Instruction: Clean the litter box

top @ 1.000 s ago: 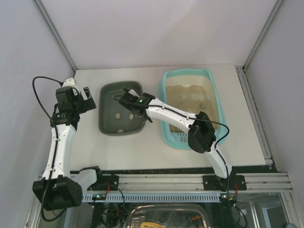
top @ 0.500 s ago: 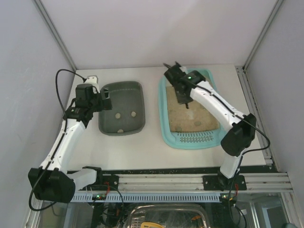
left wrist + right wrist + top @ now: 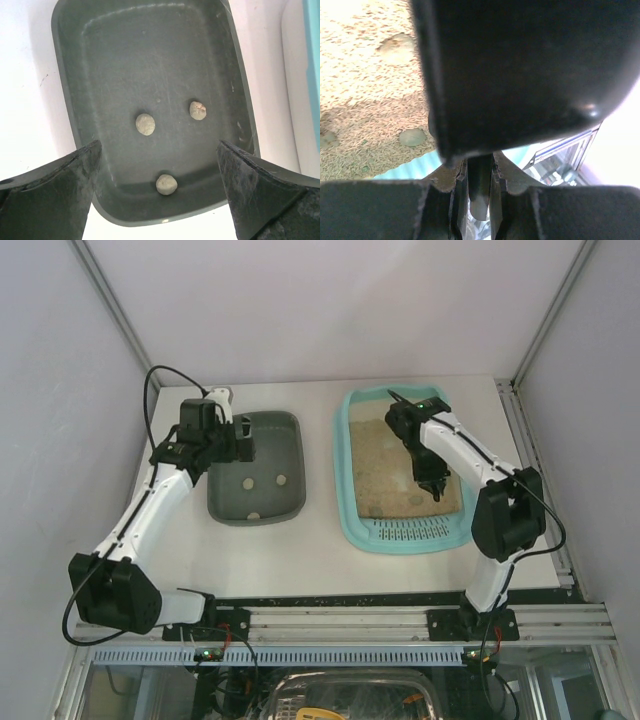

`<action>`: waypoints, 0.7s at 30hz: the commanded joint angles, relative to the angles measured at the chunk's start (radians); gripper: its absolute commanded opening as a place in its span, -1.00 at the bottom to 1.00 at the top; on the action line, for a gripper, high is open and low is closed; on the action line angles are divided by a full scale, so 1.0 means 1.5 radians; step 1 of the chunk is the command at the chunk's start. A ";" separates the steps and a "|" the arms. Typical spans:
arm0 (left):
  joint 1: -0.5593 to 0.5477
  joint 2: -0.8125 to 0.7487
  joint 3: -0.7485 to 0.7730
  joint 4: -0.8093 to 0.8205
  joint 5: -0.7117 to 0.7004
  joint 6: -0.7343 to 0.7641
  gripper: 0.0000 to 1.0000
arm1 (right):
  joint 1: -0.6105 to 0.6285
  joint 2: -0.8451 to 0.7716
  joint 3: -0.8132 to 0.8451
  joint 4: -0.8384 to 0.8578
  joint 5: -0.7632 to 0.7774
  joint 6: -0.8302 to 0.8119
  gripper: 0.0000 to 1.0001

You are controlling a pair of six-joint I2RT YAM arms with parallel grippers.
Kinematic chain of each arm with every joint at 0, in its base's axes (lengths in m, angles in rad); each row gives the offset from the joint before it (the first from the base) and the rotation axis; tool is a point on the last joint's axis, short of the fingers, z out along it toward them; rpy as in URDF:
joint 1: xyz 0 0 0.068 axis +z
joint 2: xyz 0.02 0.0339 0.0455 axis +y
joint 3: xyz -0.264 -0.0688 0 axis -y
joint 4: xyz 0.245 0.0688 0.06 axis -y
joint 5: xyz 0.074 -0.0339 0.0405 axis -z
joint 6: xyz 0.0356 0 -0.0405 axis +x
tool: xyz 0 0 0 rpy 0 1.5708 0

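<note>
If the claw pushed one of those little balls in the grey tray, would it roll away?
Probably a little. The balls look roundish, so one would likely roll, but their lumpy surface should stop it soon. The grey tray has a raised wall that would likely catch it. They look small, so they are probably light.

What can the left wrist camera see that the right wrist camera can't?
Only the left wrist view: the dark grey tray with three round lumps in it, seen between the fingers of the wide-open left pincer. Only the right wrist view: sandy litter with clumps in it, and the right pincer shut on a dark tool. Both: a bit of turquoise rim of the litter box.
</note>
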 commanded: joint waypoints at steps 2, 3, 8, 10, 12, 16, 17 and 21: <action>-0.002 -0.023 0.010 -0.010 0.032 0.039 1.00 | -0.023 0.008 -0.019 -0.008 -0.017 0.019 -1.00; -0.001 -0.025 0.006 -0.012 0.035 0.040 0.99 | -0.022 0.016 -0.022 -0.009 -0.013 0.023 -1.00; -0.001 -0.044 -0.023 -0.024 0.055 0.031 0.99 | -0.020 0.068 -0.026 0.006 -0.013 0.019 -1.00; -0.001 -0.054 -0.044 -0.011 0.061 0.018 0.99 | -0.024 0.091 -0.019 0.019 -0.025 0.012 -1.00; -0.001 -0.057 -0.060 -0.002 0.063 0.007 0.99 | -0.033 0.111 -0.022 0.042 -0.039 0.005 -1.00; 0.002 -0.056 -0.065 0.010 0.031 0.003 0.99 | -0.045 0.135 -0.028 0.103 -0.080 -0.010 -1.00; 0.003 -0.057 -0.067 0.012 0.025 0.007 0.99 | -0.047 0.141 -0.022 0.111 -0.105 -0.014 -1.00; 0.007 -0.069 -0.082 0.022 0.013 0.019 0.99 | -0.056 0.141 -0.009 0.162 -0.262 -0.037 -1.00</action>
